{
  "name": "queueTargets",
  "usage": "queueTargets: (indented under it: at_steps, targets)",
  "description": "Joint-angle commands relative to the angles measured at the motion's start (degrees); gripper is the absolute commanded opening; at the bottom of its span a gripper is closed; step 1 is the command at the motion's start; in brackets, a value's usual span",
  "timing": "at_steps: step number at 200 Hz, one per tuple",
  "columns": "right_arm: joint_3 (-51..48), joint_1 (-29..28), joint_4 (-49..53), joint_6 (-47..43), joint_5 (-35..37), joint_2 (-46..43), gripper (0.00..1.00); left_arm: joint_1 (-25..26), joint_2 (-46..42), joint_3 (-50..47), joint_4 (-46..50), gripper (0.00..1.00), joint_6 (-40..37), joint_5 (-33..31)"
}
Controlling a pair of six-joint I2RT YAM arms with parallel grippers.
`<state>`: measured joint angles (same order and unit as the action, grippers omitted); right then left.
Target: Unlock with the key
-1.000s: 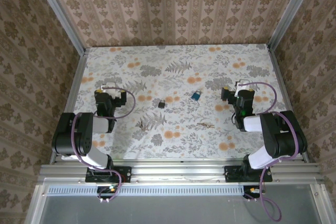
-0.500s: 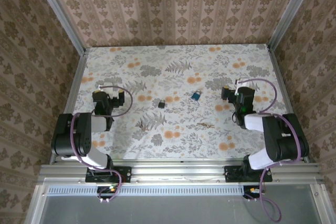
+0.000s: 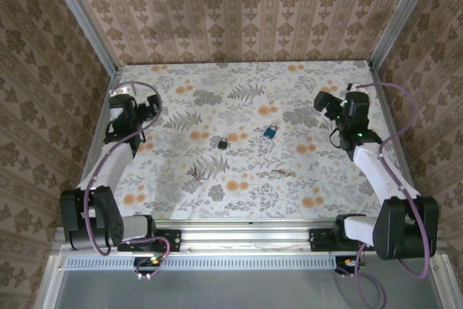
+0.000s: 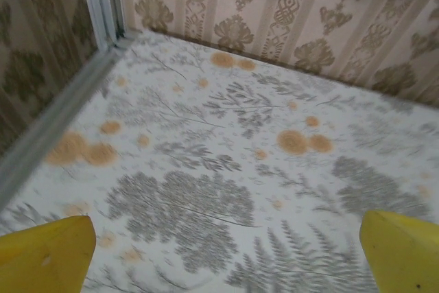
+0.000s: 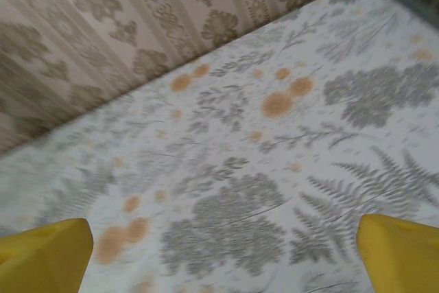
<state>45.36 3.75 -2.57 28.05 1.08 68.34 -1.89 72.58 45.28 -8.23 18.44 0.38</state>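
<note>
A small black padlock lies on the flowered table near the middle. The small blue padlock [image 3: 270, 132] lies a little to its right and farther back. My left gripper [image 3: 119, 103] hovers by the left edge, well left of the black padlock, and faces the back left corner. Its yellow fingertips [image 4: 46, 252] stand wide apart over bare tabletop, so the left gripper [image 4: 219, 262] is open and holds nothing. My right gripper [image 3: 325, 100] is right of the padlock, raised. The right gripper [image 5: 219, 262] is open too, its fingertips [image 5: 401, 252] spread over the print.
Patterned walls close in the table [image 3: 246, 179] at the back and both sides, with metal posts in the back corners [image 4: 103, 5]. A metal rail [image 3: 246, 233] runs along the near edge by the arm bases.
Both arms have stretched out from near their bases: the left gripper went back and left, the right one back and right. Both padlocks lie where they were.
</note>
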Motion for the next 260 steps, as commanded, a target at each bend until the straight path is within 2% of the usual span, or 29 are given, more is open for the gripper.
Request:
queueTargets:
  at_steps: [1, 15, 42, 74, 91, 104, 125, 142, 170, 220, 260]
  targets:
    - [0.0, 4.1, 4.2, 12.3, -18.1, -1.4, 0.94, -2.9, -2.4, -0.7, 5.3, 1.00, 15.0, 12.9]
    - [0.4, 3.4, 5.9, 10.9, -21.4, -2.5, 0.81, -2.5, -3.0, 1.4, 10.9, 0.99, 14.6, 15.6]
    - [0.7, -0.2, 12.7, 7.9, -20.6, -6.2, 0.62, 2.9, -4.5, 6.4, 27.4, 0.82, 10.5, 14.1]
    - [-0.5, -4.8, 20.1, 5.5, -20.4, -10.0, 0.61, 11.6, -6.2, 8.9, 42.6, 0.67, 10.8, 8.0]
    - [-0.9, -7.6, 23.6, 4.5, -20.8, -10.9, 0.52, 15.7, -6.3, 8.1, 47.6, 0.62, 13.2, 6.7]
    - [-2.4, -10.2, 23.8, 4.9, -20.1, -12.1, 0.49, 19.3, -5.9, 6.8, 50.0, 0.57, 16.3, 5.2]
    - [-4.9, -14.7, 23.5, 6.2, -17.6, -13.8, 0.50, 25.3, -4.0, 4.7, 52.7, 0.55, 21.0, 3.0]
    - [-6.3, -17.7, 23.6, 6.8, -15.1, -13.8, 0.55, 31.2, -1.9, 4.5, 55.4, 0.53, 23.5, -1.0]
    - [-8.3, -20.7, 22.2, 8.2, -14.2, -12.4, 0.56, 36.9, 2.1, 3.5, 56.9, 0.50, 26.6, -3.4]
    - [-9.0, -24.3, 20.0, 9.8, -12.5, -9.6, 0.56, 40.8, 8.4, 1.6, 52.2, 0.46, 30.3, -4.6]
    - [-9.1, -24.9, 19.8, 10.3, -11.7, -8.6, 0.56, 41.4, 13.9, 2.9, 49.9, 0.37, 29.9, -4.9]
